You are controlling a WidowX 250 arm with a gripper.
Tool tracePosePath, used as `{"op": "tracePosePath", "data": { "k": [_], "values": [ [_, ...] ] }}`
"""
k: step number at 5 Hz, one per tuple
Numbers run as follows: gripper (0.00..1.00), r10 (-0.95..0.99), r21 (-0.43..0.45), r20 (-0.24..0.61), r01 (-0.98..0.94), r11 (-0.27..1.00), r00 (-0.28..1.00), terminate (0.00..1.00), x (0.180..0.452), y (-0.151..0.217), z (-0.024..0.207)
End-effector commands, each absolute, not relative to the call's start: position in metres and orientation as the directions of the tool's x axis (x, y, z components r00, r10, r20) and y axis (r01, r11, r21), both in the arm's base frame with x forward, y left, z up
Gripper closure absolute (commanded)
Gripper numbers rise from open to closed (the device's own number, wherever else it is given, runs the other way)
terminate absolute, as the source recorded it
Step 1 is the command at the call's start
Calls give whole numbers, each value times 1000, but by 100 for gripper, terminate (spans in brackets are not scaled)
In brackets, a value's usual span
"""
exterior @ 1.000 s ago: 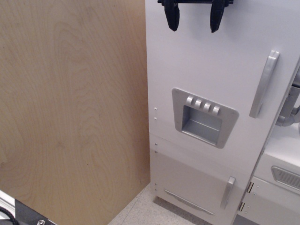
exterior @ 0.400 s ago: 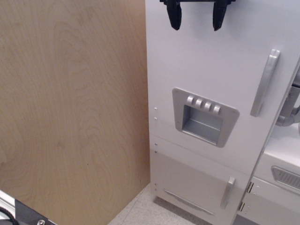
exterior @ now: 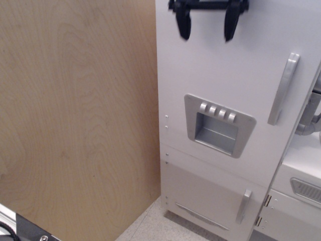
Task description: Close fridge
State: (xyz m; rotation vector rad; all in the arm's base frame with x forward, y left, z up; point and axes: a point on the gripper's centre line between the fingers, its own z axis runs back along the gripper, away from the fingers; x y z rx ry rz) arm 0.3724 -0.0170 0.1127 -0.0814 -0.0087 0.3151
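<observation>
The fridge (exterior: 225, 75) is a tall white cabinet filling the right half of the view. Its large door carries a silver vertical bar handle (exterior: 283, 89) at the right and a grey recessed dispenser panel (exterior: 218, 125) with a row of buttons. The door's face lies flat across the front; no inner shelves show. My gripper (exterior: 206, 27) hangs from the top edge in front of the upper door, with two black fingers (exterior: 183, 22) spread apart and empty. Whether it touches the door cannot be told.
A large light wooden panel (exterior: 80, 115) fills the left half. Below the big door is a smaller white door with a short silver handle (exterior: 243, 206). At the right edge stands a white unit with a grey vent (exterior: 306, 190) and a grey pipe (exterior: 311, 118).
My gripper has come down slightly in the frame and looks a little blurred. The fridge door looks unchanged.
</observation>
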Motion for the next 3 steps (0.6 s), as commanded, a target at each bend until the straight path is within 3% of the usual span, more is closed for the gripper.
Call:
{"op": "tracePosePath", "data": {
  "k": [1, 2, 3],
  "values": [
    [0, 204, -86, 56, -199, 976, 977, 0, 299, -18, 144],
    [0, 204, -86, 56, -199, 976, 977, 0, 299, -18, 144],
    [0, 204, -86, 56, -199, 976, 977, 100, 299, -18, 144]
  ]
}}
